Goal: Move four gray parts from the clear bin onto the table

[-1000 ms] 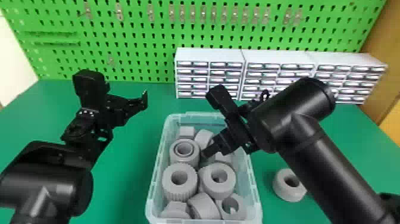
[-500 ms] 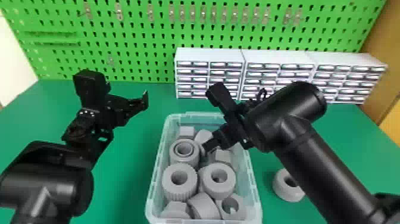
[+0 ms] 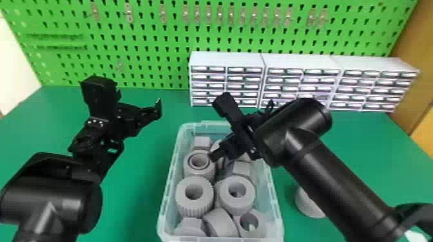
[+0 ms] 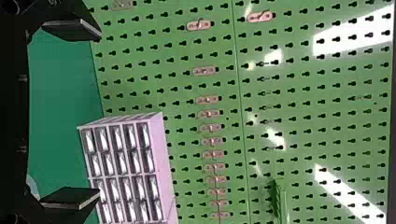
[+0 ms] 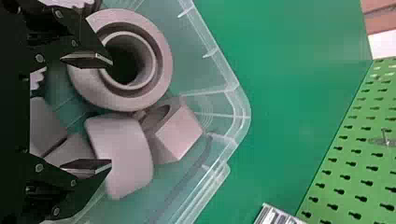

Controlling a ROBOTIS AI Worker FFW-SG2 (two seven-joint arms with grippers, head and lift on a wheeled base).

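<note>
With right claw [image 5: 111,112] partly open over the clear bin [image 3: 169,186], aim for the rounded gray part [image 5: 125,151] inside, near 12 o'clock in the head view. Probably light, hard and a bit slippery; best to squeeze across its fat middle.

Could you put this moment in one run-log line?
right gripper: open, over clear bin | left gripper: open | gray part: in clear bin

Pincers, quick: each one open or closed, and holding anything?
Left pincer: open, holding nothing.
Right pincer: open, holding nothing, at the gray parts in the clear bin.
</note>
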